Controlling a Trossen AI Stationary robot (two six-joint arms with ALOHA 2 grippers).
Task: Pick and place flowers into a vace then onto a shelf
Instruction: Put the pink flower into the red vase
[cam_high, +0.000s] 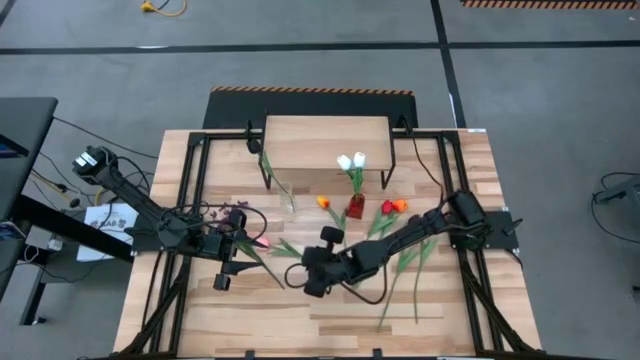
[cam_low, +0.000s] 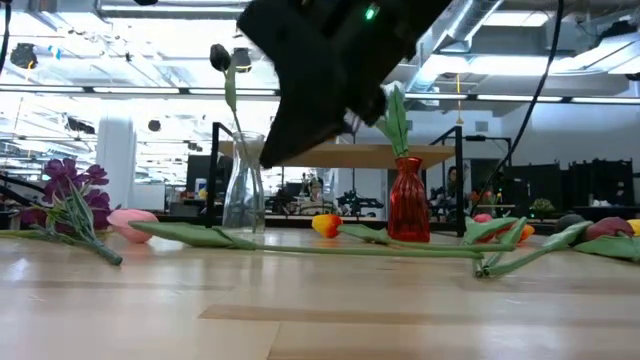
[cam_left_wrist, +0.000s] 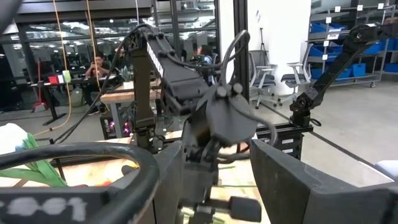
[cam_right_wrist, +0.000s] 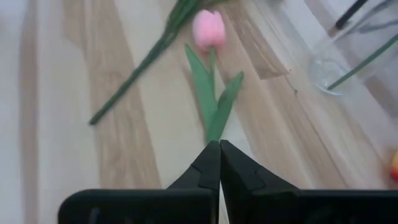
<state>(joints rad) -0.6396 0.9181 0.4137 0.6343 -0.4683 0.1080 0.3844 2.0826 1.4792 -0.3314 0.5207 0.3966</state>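
Step in hand: picking, as we judged it. Right gripper (cam_right_wrist: 219, 144) hung over the worktop (cam_high: 330, 320), fingers pressed together and empty, nose toward the pink tulip (cam_right_wrist: 208, 29) lying flat nearby beside the clear vase (cam_right_wrist: 348, 65). Left gripper (cam_high: 238, 243) waited near the purple sprigs (cam_low: 72, 195), fingers part open; we could not tell of any hold. Red vase (cam_low: 407, 200) and the clear one stood before the shelf (cam_high: 326, 141). Next move, we reckoned: spread the fingers, descend astride the stem.

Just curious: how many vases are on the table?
2: a clear glass vase holding one dark tulip, and a red vase beside it holding white tulips, both before the shelf.
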